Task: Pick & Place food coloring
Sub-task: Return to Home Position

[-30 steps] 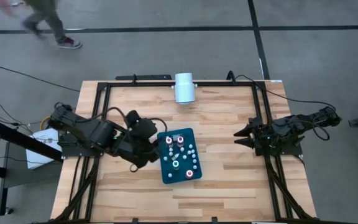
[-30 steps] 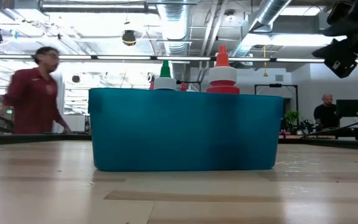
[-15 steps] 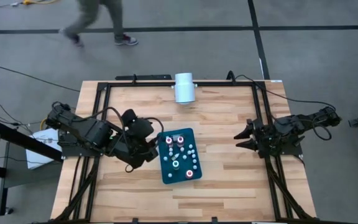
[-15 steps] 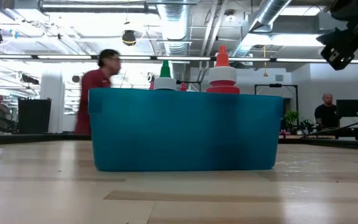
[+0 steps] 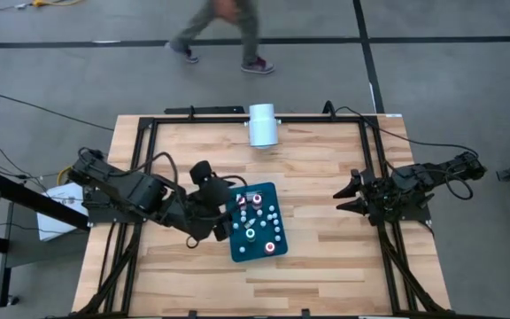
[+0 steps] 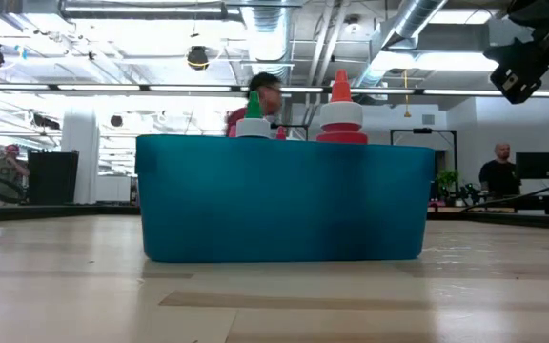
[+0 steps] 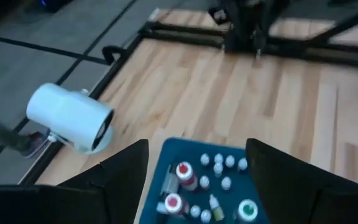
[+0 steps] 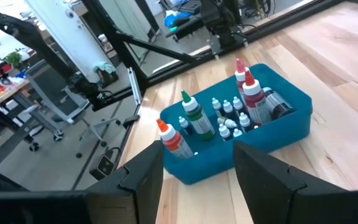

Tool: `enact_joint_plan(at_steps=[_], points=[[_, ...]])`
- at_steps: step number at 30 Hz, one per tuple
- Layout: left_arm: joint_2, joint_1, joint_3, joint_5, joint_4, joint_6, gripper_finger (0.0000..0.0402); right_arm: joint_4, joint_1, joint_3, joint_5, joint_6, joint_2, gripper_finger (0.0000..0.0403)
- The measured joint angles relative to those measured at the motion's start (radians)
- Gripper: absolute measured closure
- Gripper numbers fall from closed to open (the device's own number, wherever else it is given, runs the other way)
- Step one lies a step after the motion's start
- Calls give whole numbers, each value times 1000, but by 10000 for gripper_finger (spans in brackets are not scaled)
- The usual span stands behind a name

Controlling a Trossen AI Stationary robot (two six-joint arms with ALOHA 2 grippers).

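Two claws in view, both empty, fingers spread.

Left claw (image 5: 221, 217) hangs just beside the left wall of the teal rectangular plastic bin (image 5: 236, 252). In the left wrist view the bin shows in the gap between the dark fingers, so it lies ahead of and below this claw, toward the middle of the pale wooden worktop (image 5: 326, 257).

Set of tiny food coloring bottles (image 5: 250, 234) stands inside the bin, none seen loose on the worktop. Red and green tops are mixed with smaller whitish ones. At least one bottle lies tipped over among the upright ones.

Bin's long axis runs roughly near edge to far edge, slightly skewed. Left arm is much the nearer.

Judgement: picking is still to come. The approach calls for the left claw to move rightward, in over the bin, without clipping the rim.

Right claw (image 5: 338, 198) waits well apart at the right edge, pointing at the bin.

White plastic cylinder (image 5: 262, 124) sits at the far edge. A person (image 5: 228, 27) walks on the floor beyond.
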Motion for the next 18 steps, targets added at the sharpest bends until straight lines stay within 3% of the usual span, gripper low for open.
enact_joint_plan(at_steps=[6,18], points=[[46,13,-20,18,31,20,139,-8,0,0,0,-2,-1,221],[38,64,-358,152,567,119,139,-7,0,0,-49,-17,-1,221]])
